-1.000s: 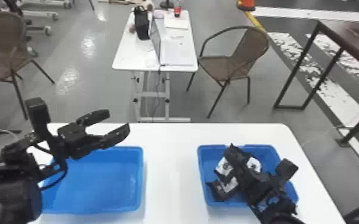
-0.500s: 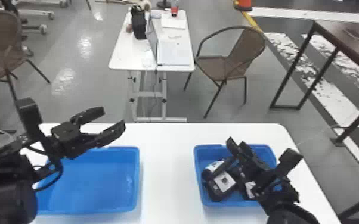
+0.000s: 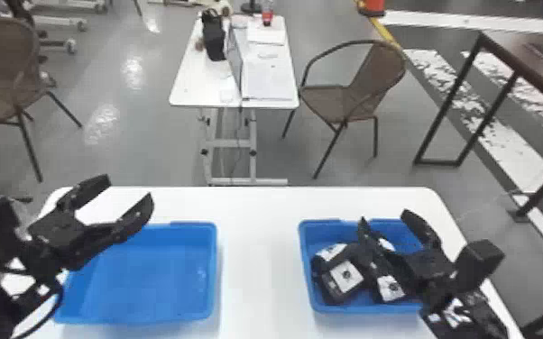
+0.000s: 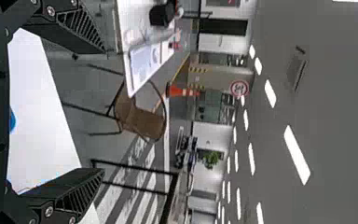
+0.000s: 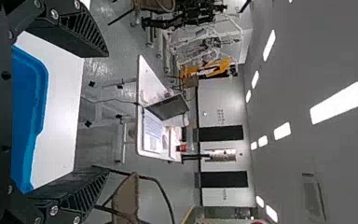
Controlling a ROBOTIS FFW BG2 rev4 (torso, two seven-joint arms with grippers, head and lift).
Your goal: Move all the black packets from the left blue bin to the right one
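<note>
The black two-fingered left gripper [image 3: 126, 189], fingers spread, hangs above the far left part of the rectangular blue plastic bin [image 3: 149, 279]. Black packets with white labels [image 3: 347, 276] lie in the right-hand blue bin [image 3: 356, 309], beneath and beside the black, wide-open right gripper [image 3: 384, 217].

Below the right gripper [image 3: 385, 218], white-labelled black packets [image 3: 334, 293] crowd the right blue bin [image 3: 305, 261]; the left blue bin [image 3: 158, 275] sits below the left gripper [image 3: 128, 188].

Grey floor [image 3: 121, 148], brown chairs [image 3: 370, 85] — ceiling lights [image 5: 338, 102], apparently lit — beyond.
</note>
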